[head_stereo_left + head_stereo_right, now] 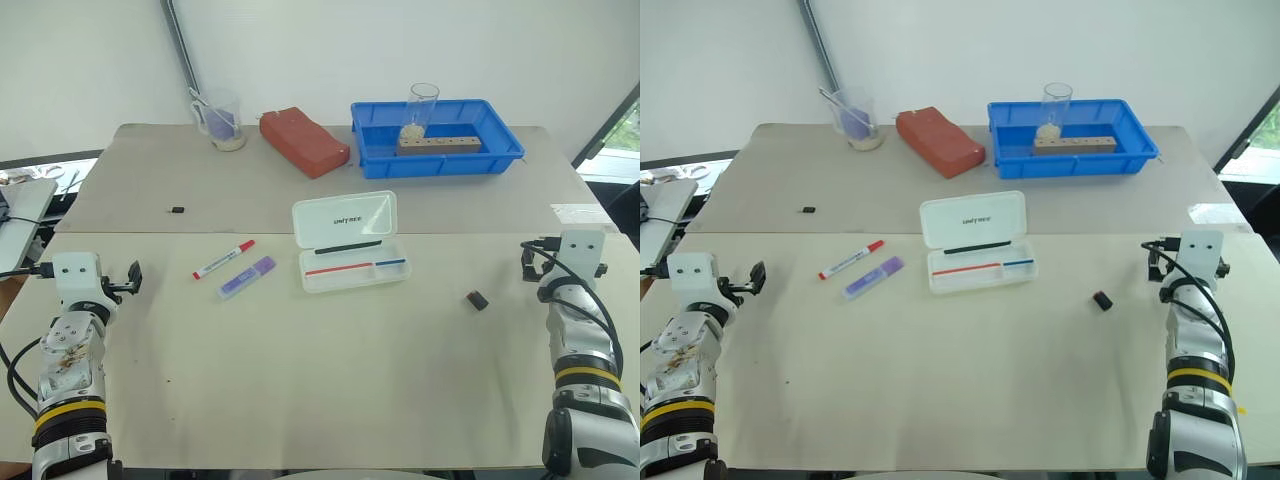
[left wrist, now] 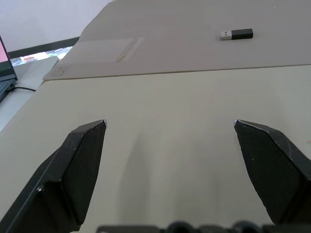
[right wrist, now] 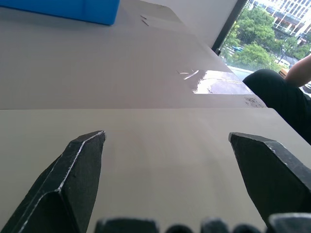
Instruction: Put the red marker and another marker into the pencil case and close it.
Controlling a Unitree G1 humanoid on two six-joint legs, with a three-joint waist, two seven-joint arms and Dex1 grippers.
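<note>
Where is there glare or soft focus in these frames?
Right wrist view: a bright glare patch on the table by the window, with the outdoors still clear. Left wrist view: the near fingers look soft. Eye views: even light, faint shadows.

A: Any lettering legible?
B: One line. Small black "UNITREE" on the raised lid of the pencil case (image 1: pixel 345 222), near the lid's middle, running along its length.
A: Anything on the red marker (image 1: pixel 223 259)?
B: Dark print along the white barrel, too small to read.
A: The purple marker (image 1: pixel 246 277)?
B: No text that can be made out.
A: Blue tray (image 1: pixel 500 158)?
B: No readable mark on its wall.
</note>
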